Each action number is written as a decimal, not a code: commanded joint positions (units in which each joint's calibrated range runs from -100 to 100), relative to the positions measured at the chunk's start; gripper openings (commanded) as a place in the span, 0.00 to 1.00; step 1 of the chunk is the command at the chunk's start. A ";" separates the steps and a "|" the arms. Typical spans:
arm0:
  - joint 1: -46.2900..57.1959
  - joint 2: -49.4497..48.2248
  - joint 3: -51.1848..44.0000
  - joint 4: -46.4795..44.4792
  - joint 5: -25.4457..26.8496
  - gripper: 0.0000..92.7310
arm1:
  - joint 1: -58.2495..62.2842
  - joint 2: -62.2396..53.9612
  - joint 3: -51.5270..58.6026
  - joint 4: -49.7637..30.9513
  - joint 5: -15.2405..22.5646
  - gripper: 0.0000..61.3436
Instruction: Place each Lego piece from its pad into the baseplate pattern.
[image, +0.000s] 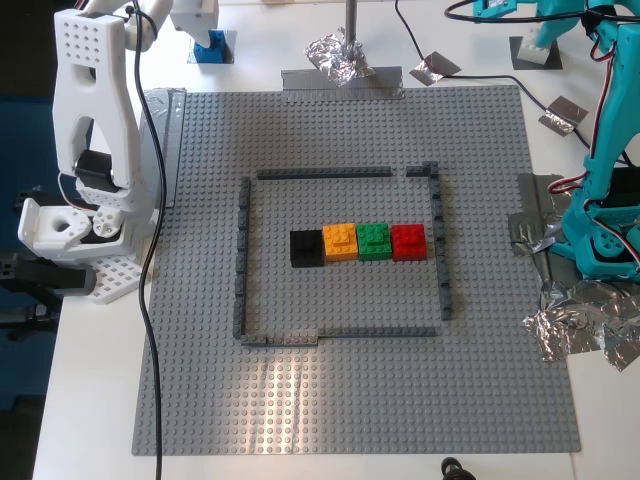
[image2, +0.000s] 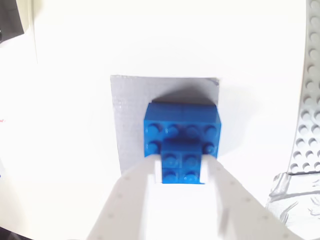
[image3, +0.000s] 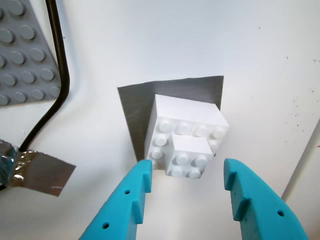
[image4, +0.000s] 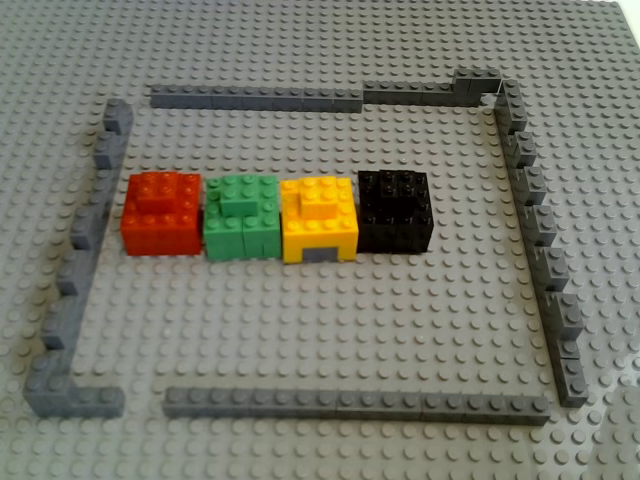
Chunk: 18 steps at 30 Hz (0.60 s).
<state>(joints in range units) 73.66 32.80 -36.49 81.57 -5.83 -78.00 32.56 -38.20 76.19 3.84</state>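
Both bricks on pads, pre-grasp.
My second gripper (image3: 187, 187) fingers apart before white brick (image3: 186, 139); my first gripper (image2: 181, 175) fingers straddle blue brick (image2: 182, 141), grip unclear.

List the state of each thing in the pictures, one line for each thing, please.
Blue Lego piece: on its silvery pad, between the fingers of my first pincer.
White Lego piece: on its dark grey pad, not gripped.
My second pincer: open, in front of the white piece.
Baseplate: holds black, orange, green and red bricks in a row inside the outline.
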 joint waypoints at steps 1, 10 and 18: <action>-0.14 0.76 -1.03 -0.12 -0.89 0.18 | 0.85 -6.63 -4.37 1.60 0.24 0.00; 0.15 3.43 -3.38 0.05 -0.69 0.16 | 1.79 -19.68 -4.19 9.74 -1.76 0.00; 0.15 3.68 -3.38 0.21 -0.55 0.12 | 7.60 -37.11 11.97 12.34 -3.08 0.00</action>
<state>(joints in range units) 73.21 36.69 -38.83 81.48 -6.82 -73.82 10.28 -32.01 86.48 1.34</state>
